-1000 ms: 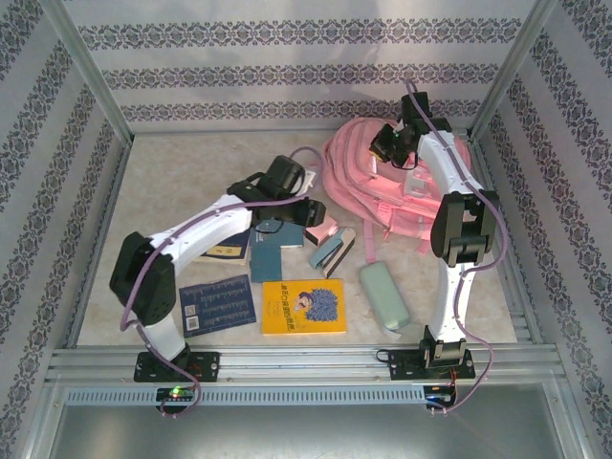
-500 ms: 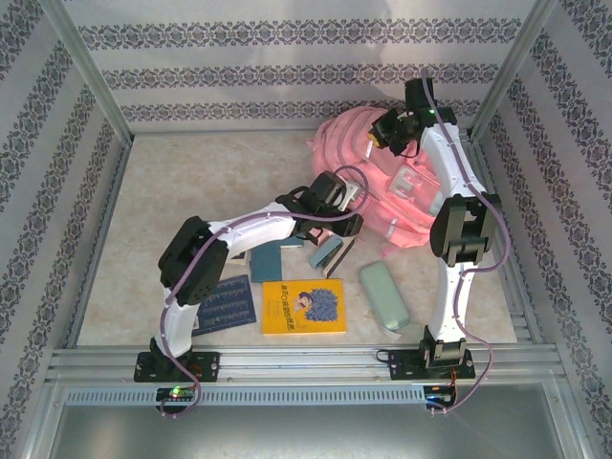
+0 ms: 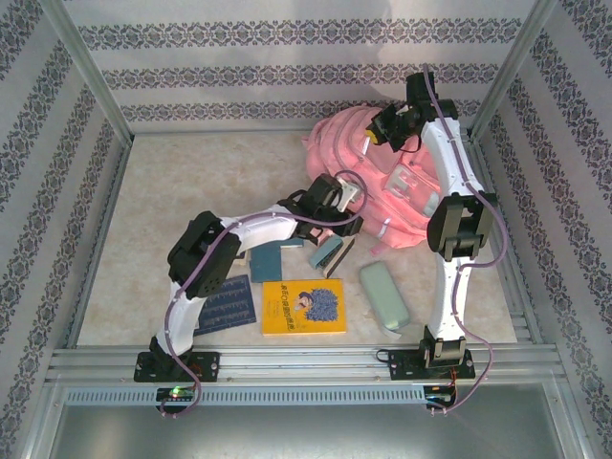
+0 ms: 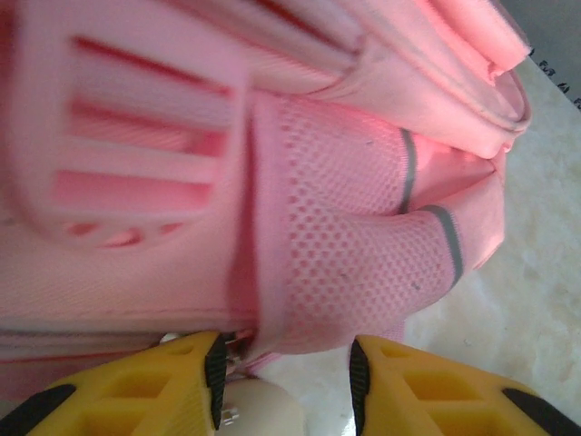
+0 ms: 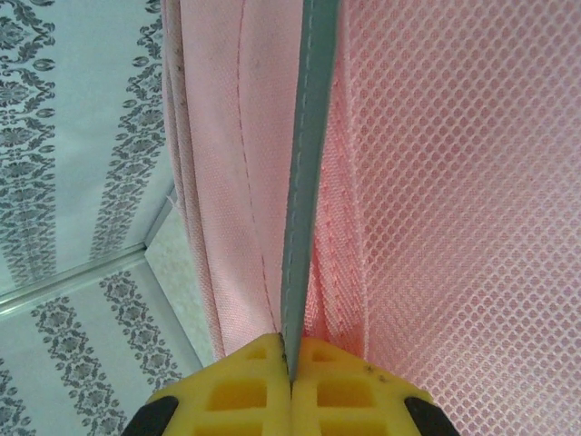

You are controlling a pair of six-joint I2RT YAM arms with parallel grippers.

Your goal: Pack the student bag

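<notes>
Position: student bag [image 3: 378,182] lies slumped at the far right of the bench [image 3: 163,182], with a yellow book [image 3: 304,306] and a green pencil case [image 3: 384,295] in front of it. Right end effector [image 3: 375,134] is at the bag's far top edge. Left end effector [image 3: 356,226] is at its near left side. Finger spacing is not readable from here.

Left wrist view: left end effector [image 4: 286,363] has its fingers apart. A pink mesh pocket [image 4: 336,245] of the student bag [image 4: 127,182] bulges toward the gap, and nothing is pinched.

Right wrist view: right end effector [image 5: 290,359] is pressed together on the grey edging [image 5: 307,163] of the student bag [image 5: 454,182], with mesh on one side and plain cloth on the other.

Handling, judged: soft, limp, probably light. It will sag and fold wherever unsupported, and the mesh may stretch. Stitched edging or a strap gives the firmest hold. One pinch lifts only a flap, so a second hold on the opposite rim seems needed to open the mouth.
</notes>
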